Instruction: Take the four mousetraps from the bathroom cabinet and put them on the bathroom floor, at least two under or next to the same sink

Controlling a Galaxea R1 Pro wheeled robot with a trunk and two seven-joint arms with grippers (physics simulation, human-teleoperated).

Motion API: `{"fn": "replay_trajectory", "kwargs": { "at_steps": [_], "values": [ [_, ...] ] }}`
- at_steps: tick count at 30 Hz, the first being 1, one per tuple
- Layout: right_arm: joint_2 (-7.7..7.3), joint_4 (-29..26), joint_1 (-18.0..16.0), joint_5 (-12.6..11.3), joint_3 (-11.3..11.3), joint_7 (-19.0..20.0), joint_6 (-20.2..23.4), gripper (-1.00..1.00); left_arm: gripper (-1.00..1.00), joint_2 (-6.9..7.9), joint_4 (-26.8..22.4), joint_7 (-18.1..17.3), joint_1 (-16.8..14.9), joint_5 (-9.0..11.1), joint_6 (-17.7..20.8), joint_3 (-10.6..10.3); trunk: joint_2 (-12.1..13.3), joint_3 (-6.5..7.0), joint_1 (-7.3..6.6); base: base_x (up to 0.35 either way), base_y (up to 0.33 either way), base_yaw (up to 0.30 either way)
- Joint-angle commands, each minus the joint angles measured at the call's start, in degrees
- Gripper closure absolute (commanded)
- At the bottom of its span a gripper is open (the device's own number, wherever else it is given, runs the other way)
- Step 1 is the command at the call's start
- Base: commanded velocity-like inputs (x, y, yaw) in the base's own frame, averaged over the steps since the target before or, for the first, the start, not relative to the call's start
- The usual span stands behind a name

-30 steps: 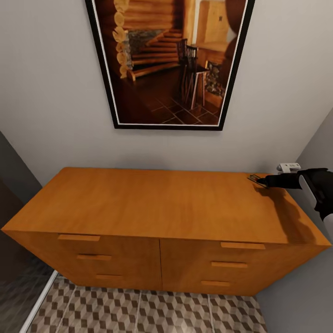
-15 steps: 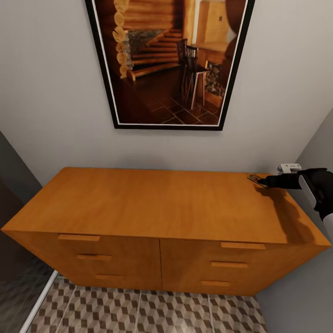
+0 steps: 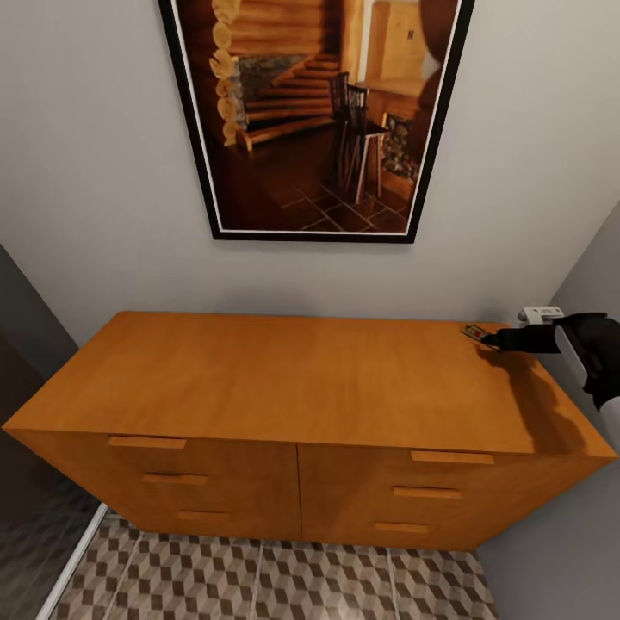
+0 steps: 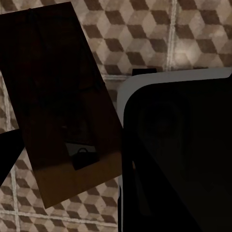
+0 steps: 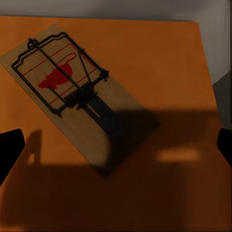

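One mousetrap [image 3: 474, 331] lies flat on the back right corner of the orange-brown cabinet [image 3: 293, 379]. My right gripper [image 3: 492, 339] is open just behind it, fingertips close to its near end. In the right wrist view the mousetrap [image 5: 67, 87] shows a red mouse print and a black wire bar on the cabinet top [image 5: 159, 58], lying ahead of the right gripper [image 5: 116, 145] and off toward one finger. In the left wrist view a dark-brown plate [image 4: 58, 96] hangs close to the camera over the patterned floor [image 4: 145, 34], beside one black finger [image 4: 7, 162]. Whether that gripper holds it is unclear.
A large framed picture [image 3: 319, 112] hangs on the wall above the cabinet. A grey side wall [image 3: 594, 258] stands close on the right. Cube-patterned floor tiles [image 3: 258, 577] run in front of the drawers. A white-edged black part of my body [image 4: 183, 159] is in the left wrist view.
My right gripper has drawn back very slightly to the right along the cabinet top. The mousetrap stays in place.
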Motion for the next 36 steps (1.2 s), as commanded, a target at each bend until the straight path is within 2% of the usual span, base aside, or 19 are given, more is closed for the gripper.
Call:
{"fn": "replay_trajectory", "kwargs": {
  "at_steps": [1,36],
  "values": [
    [0.01,-0.04,-0.05,-0.5,0.25,-0.45,0.29,-1.0,1.0,0.0,-0.01,0.26,-0.01,0.26,-0.12,-0.49,-0.03,-0.05,0.0,0.0,0.0,0.0],
    [0.44,-0.13,-0.05,-0.7,0.27,-1.37,0.21,-1.0,1.0,0.0,-0.01,0.26,-0.01,0.26,-0.12,-0.49,-0.03,-0.05,0.0,0.018,0.019,0.0]
  ]
}}
